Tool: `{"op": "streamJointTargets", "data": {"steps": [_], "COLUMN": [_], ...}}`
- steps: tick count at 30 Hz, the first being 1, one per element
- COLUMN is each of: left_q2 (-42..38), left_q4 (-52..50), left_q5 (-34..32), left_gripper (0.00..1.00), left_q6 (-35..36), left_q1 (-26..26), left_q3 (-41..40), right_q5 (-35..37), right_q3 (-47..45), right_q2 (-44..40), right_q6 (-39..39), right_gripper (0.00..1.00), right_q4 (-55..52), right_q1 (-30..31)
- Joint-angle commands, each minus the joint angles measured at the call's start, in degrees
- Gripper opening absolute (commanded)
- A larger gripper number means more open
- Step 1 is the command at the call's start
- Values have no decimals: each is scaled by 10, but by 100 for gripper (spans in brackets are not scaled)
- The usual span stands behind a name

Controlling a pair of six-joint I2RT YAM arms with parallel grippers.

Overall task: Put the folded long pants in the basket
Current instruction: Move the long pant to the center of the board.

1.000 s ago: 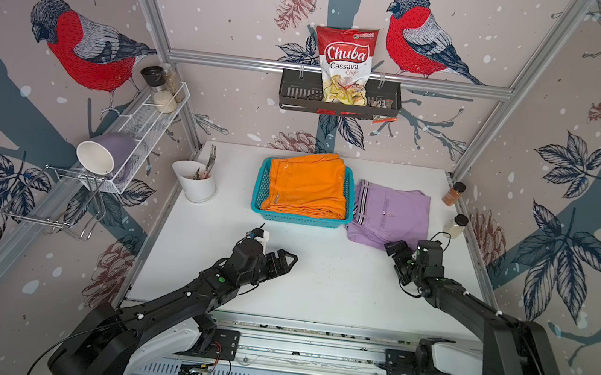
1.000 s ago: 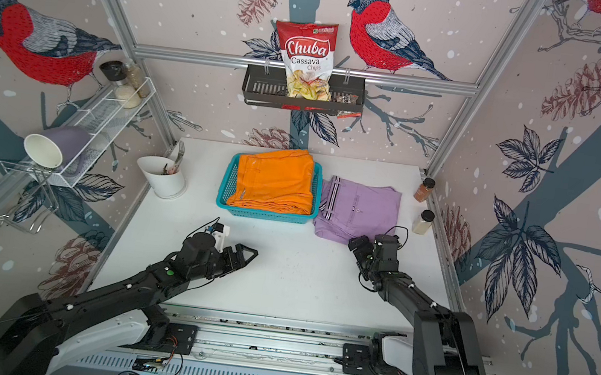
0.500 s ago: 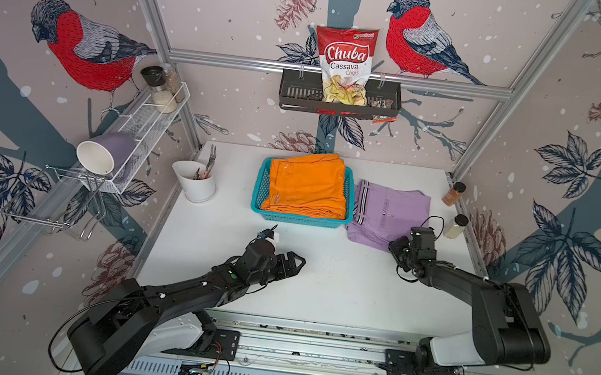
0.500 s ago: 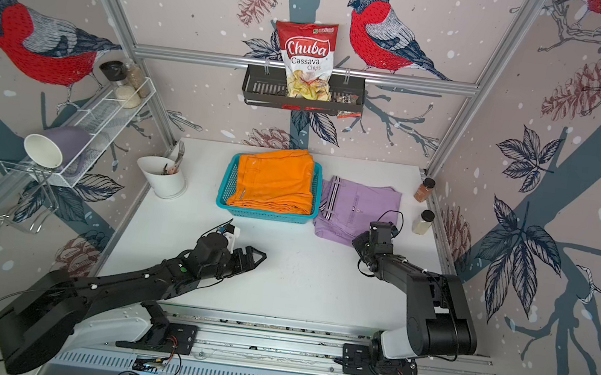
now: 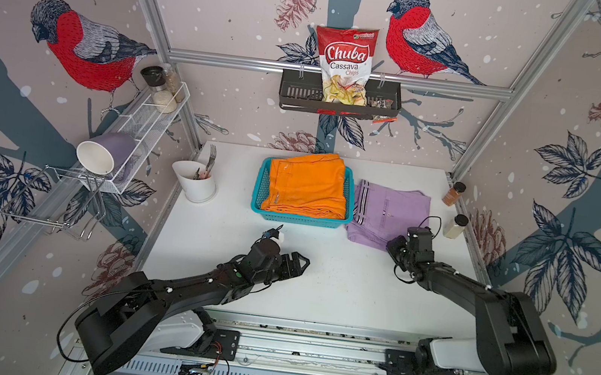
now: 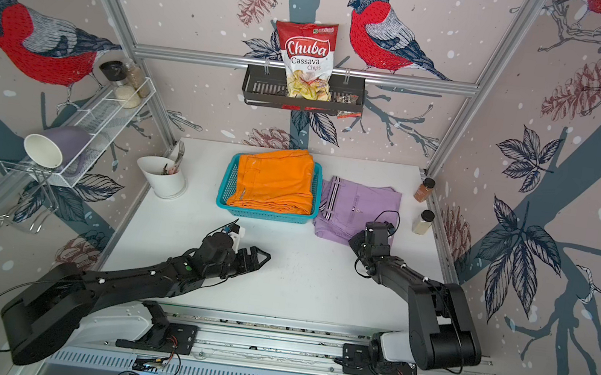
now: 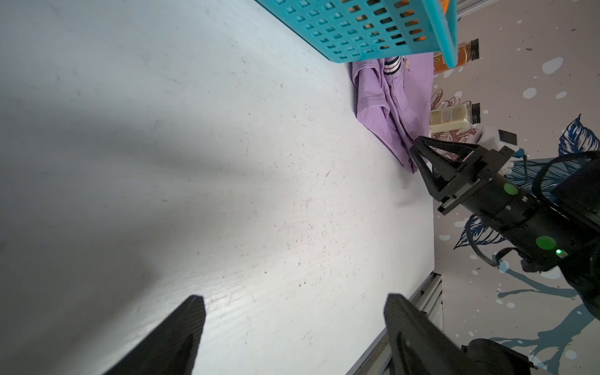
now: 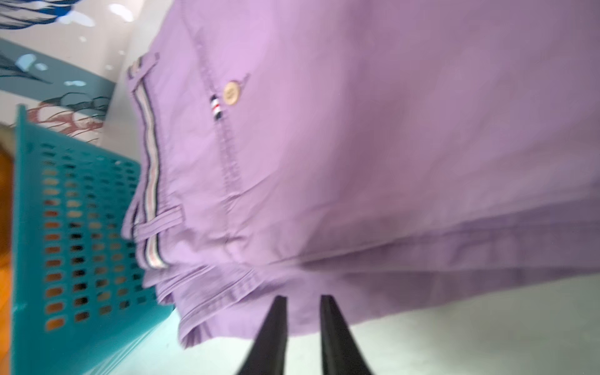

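We looked down on a white table (image 5: 317,289) walled in by bird-and-pinecone wallpaper. A black rack (image 5: 299,93) on the back wall held a red bag of cassava chips (image 5: 344,64), and a white wire shelf (image 5: 150,117) ran along one side wall. The turquoise basket (image 5: 299,218) sat at the back middle of the table with the folded orange pants (image 5: 307,185) lying on top inside it, filling it nearly from wall to wall. Just beside the basket, flat on the table, lay the folded lilac pants (image 5: 386,211), their striped trim along the edge nearest the basket. Two spice jars (image 5: 453,193) stood near the table edge past the lilac pants, and a white cup (image 5: 194,184) holding cutlery stood on the basket's other side.

The left gripper (image 5: 298,263) hung low over bare table in front of the basket, well apart from both garments. Its wrist view showed the jaws spread wide with nothing between them.

The right gripper (image 5: 393,248) was down at the near edge of the lilac pants. In its wrist view (image 8: 302,298) the two fingers stood close together with a narrow gap, tips against the hem. We could not tell whether they were pinching the cloth or only resting at it.
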Motion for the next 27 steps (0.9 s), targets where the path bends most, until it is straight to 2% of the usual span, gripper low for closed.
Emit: {"op": "streamJointTargets", "data": {"steps": [1,3,5,12,18,19,20,21,23,24,27], "left_q2": [-8,-14,-22,-71,-93,-92,-91,-89,-89,-90,-97], "left_q4": [8,6,1,-26,-34,-34,-35,-36,-37,-37,-40], "left_q5": [-7,-9,-9,-24,-30,-30,-29,-27,-25,-25,-27], "left_gripper": [90,90,90,90,91,91,91,91,91,91,91], "left_q6": [8,6,6,9,12,13,13,14,15,15,16], "left_q1": [-1,-3,-4,-5,-5,-5,-4,-5,-5,-5,-4], "left_q3": [6,3,-1,-10,-15,-15,-14,-13,-12,-13,-13], "right_q5": [22,46,47,82,116,113,106,97,81,74,58], "right_q3": [-27,-27,-17,4,60,67,73,77,79,78,65], "right_q2": [-39,-41,-18,70,146,158,174,187,202,205,190], "right_q6": [76,103,115,122,109,108,105,101,99,99,100], "right_gripper": [99,100,100,100,98,94,84,65,11,0,0], "right_q4": [12,11,6,25,23,26,32,40,45,42,36], "right_q1": [42,71,76,47,36,35,35,35,36,37,45]}}
